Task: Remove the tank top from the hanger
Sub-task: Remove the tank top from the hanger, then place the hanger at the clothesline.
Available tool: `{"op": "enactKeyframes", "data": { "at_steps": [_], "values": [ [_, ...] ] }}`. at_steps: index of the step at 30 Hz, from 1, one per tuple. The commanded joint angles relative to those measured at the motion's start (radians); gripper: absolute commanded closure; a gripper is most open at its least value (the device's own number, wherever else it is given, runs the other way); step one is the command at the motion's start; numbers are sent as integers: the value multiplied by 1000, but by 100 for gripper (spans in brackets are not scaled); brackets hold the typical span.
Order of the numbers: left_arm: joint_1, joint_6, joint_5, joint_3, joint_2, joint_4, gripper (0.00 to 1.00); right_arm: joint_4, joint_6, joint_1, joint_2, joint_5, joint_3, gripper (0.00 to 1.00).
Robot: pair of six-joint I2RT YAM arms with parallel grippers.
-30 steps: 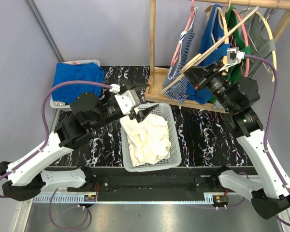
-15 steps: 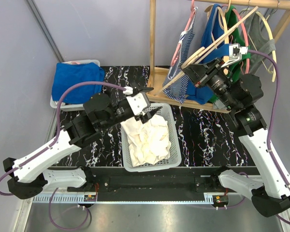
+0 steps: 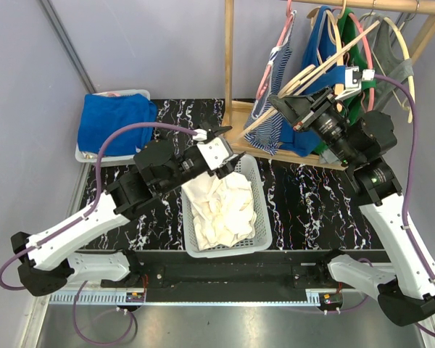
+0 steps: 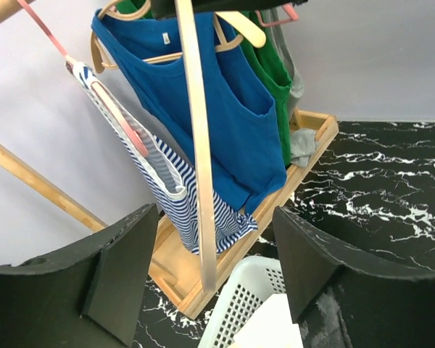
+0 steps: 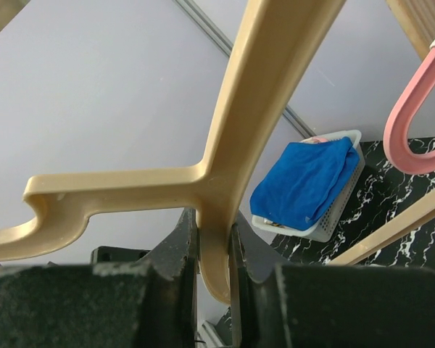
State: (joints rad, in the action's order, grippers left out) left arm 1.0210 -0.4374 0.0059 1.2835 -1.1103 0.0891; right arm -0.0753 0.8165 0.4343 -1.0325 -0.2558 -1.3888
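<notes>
A white tank top [image 3: 221, 203] lies crumpled in the white basket [image 3: 257, 190], off any hanger; its edge shows in the left wrist view [image 4: 275, 322]. My right gripper [image 3: 281, 104] is shut on the neck of a bare beige hanger [image 3: 315, 67], held tilted in front of the rack; the wrist view shows the jaws pinching the hanger [image 5: 239, 130] at my right gripper [image 5: 216, 217]. My left gripper [image 3: 230, 151] is open and empty over the basket's far rim. In its wrist view my left gripper [image 4: 214, 217] frames the hanger's arm [image 4: 196, 145] without touching it.
A wooden rack [image 3: 229, 65] at the back holds a striped top [image 3: 274, 109], a blue top [image 3: 315, 43], and green and grey tops on hangers. Its wooden base [image 3: 239, 138] sits just behind the basket. A tray with blue cloth [image 3: 116, 119] stands at the back left.
My left gripper has moved slightly right and down, still over the basket's far rim near the rack. My right gripper has raised the hanger slightly.
</notes>
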Motion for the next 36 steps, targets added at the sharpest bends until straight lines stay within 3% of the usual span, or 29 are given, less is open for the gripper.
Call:
{"op": "enactKeyframes", "data": {
  "at_steps": [1, 4, 5, 8, 10, 16, 18, 19, 23, 29, 33, 36],
  "values": [
    [2, -20, 35, 30, -11, -26, 33, 14, 50, 14, 19, -23, -48, 99],
    [2, -23, 60, 23, -11, -14, 48, -23, 47, 14, 14, -28, -76, 100],
    [2, -23, 60, 28, -11, -11, 68, -26, 47, 15, 14, -26, -78, 100],
    [2, -34, 66, 48, -13, 11, 93, -32, 41, 14, 22, -16, -72, 100],
    [2, -34, 83, 63, -14, 34, 100, -32, 41, 15, 22, -16, -72, 100],
    [2, -24, 123, 82, -11, 69, 100, -26, 47, 15, 5, -26, -79, 95],
    [2, -21, 123, 117, -10, 92, 100, -23, 38, 15, 0, -39, -82, 78],
    [2, -17, 112, 141, -10, 103, 100, -21, 17, 15, 2, -46, -85, 54],
    [-5, 14, 23, 313, 1, 216, 100, -102, -86, 15, 21, -66, -116, 22],
    [-48, -62, -130, 387, 116, 290, 100, -164, -191, 15, 118, -59, -78, 16],
    [-68, -133, -347, 341, 187, 230, 100, -192, -194, 15, 161, -66, -43, 16],
    [-111, -141, -423, 294, 182, 201, 100, -204, -188, 15, 180, -76, -23, 16]
  ]
}}
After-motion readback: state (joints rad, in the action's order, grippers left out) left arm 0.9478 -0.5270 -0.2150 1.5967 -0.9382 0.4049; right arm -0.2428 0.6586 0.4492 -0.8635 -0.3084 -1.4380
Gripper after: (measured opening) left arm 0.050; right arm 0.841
